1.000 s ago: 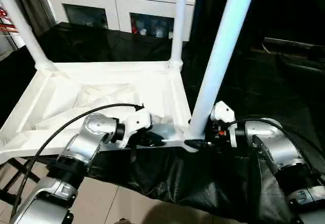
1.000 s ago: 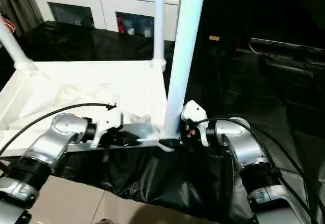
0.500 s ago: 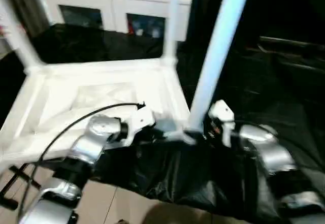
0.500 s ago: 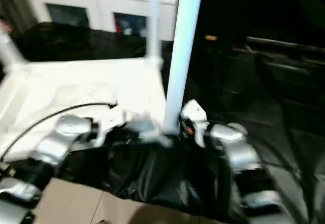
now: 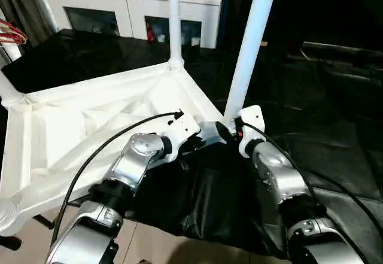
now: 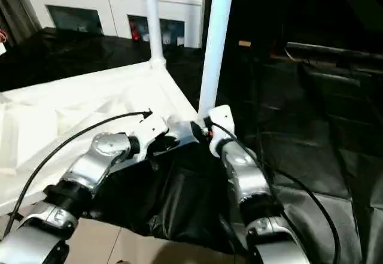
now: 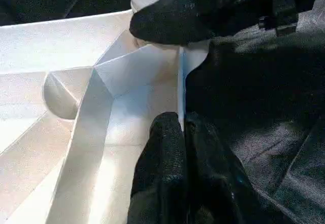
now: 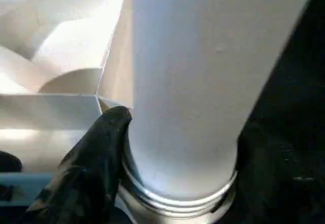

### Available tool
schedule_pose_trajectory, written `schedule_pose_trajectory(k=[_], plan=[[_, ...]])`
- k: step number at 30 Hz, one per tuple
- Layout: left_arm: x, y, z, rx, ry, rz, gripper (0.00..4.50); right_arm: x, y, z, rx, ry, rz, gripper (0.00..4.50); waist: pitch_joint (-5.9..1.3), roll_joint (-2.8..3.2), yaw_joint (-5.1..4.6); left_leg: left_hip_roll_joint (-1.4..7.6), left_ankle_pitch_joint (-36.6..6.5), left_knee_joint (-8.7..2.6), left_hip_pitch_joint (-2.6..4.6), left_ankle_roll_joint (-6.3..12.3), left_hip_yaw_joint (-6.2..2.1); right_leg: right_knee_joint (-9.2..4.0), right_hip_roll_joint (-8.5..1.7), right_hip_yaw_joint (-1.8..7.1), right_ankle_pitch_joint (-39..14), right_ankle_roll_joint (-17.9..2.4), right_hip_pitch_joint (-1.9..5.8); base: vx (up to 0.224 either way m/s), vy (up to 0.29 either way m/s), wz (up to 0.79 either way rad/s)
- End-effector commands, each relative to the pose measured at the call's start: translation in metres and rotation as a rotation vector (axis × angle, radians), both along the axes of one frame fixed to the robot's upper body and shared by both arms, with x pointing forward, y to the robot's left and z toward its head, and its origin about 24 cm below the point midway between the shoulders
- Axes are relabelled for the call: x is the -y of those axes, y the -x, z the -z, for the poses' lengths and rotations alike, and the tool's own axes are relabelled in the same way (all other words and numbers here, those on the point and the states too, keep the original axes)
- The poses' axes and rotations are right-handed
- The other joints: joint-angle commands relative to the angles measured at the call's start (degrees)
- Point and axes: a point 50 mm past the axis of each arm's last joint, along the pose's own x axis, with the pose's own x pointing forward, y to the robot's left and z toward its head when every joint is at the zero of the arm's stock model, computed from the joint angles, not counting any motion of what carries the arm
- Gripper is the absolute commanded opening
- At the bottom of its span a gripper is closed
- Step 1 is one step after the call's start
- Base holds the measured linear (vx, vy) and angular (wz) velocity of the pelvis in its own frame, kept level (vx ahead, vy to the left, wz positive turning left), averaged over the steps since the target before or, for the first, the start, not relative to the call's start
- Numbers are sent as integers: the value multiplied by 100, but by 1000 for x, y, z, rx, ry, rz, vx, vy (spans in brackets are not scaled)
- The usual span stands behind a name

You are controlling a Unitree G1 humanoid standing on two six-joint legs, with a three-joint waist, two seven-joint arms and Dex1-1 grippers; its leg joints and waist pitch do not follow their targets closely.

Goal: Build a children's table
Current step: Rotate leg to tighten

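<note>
From the head camera, the children's table [image 5: 90, 120] lay upside down on a surface draped in black cloth [image 5: 203, 198], its ribbed underside facing up. Three white legs stood upright in corner sockets: a far leg [image 5: 174, 18], a near leg [image 5: 248, 42] by the robot's arms, and a leg at the picture's left edge [image 5: 7, 87]. A fourth corner socket [image 5: 6, 213] at the near left stood open, with no leg in it. The left tool [image 5: 200, 137] reached to the table's near rim close to the near leg, and the right tool [image 5: 230, 129] sat at that leg's base. Behind stood a white cabinet [image 5: 131, 3] with glass doors; small items showed dimly behind the glass, too indistinct to identify.

In the left wrist view, the left tool [image 7: 182, 127] was clenched on the thin edge of the table's rim [image 7: 181, 87], one finger on each side of it. The right tool's black finger [image 7: 172, 18] lay against the base of the near leg above.

In the right wrist view, the near leg [image 8: 203, 71] rose from its socket, a threaded collar [image 8: 177, 198] showing at its foot. One black finger [image 8: 96, 153] of the right tool pressed against the leg's side, the tool grasping the leg just above the collar. The ribbed underside [image 8: 61, 46] lay beyond.
</note>
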Motion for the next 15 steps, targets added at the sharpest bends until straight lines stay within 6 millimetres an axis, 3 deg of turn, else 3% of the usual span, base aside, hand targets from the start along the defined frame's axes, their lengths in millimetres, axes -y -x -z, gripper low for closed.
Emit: schedule_pose_trajectory(k=[1,6,15], plan=[[21,-1,-22,82,95,90,0,-31,4,-7,24,-13,-182,364,-423,-36,6,271,-832,-348,78,317,-159,-458,-555,373,-1160,-989,316,0,0,0],[6,0,-22,78,78,120,0,-15,2,-14,38,-26,-226,387,-414,-51,0,269,-852,-343,60,376,-156,-456,-556,370,-1139,-1016,328,0,0,0],[-16,11,-21,31,101,281,0,14,10,-24,9,18,-533,387,-414,-25,58,311,-885,-338,86,433,-145,-432,-541,369,-1081,-1090,308,0,0,0]])
